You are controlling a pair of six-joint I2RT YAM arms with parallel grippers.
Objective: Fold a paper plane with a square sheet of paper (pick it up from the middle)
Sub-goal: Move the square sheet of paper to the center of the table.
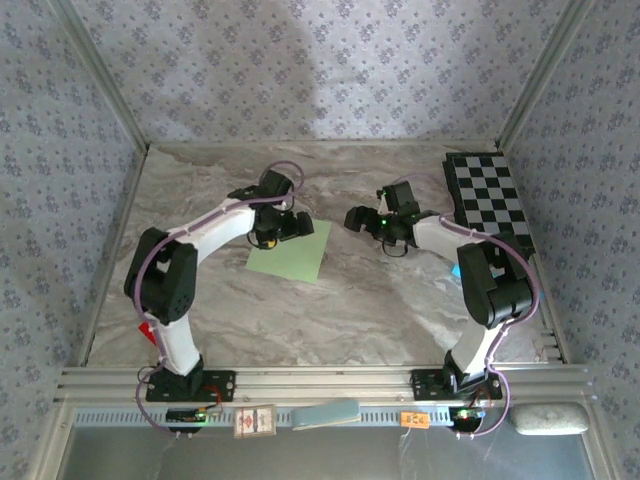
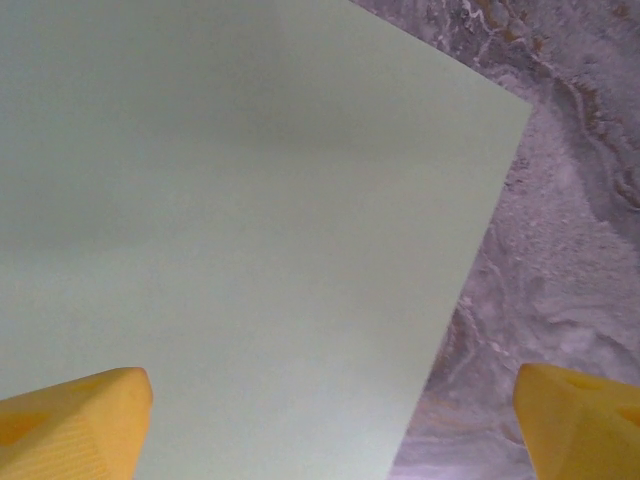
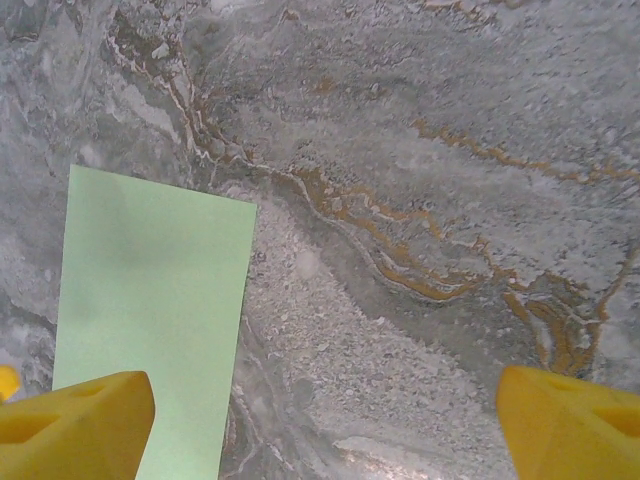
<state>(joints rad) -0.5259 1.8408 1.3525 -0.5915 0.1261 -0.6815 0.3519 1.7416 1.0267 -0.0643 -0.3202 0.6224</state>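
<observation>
The pale green paper point(image 1: 288, 258) lies flat on the table point(image 1: 300, 320), directly beneath the left gripper point(image 1: 283, 228), jaws released. The right gripper point(image 1: 358, 218), likewise released and empty, hangs to the sheet's right, farther off.

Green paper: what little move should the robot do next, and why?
Probably slide the left gripper over the middle of the paper, then lower it. The paper lies flat on the table, and the open fingers straddle its edge: one above paper, one above bare table.
</observation>
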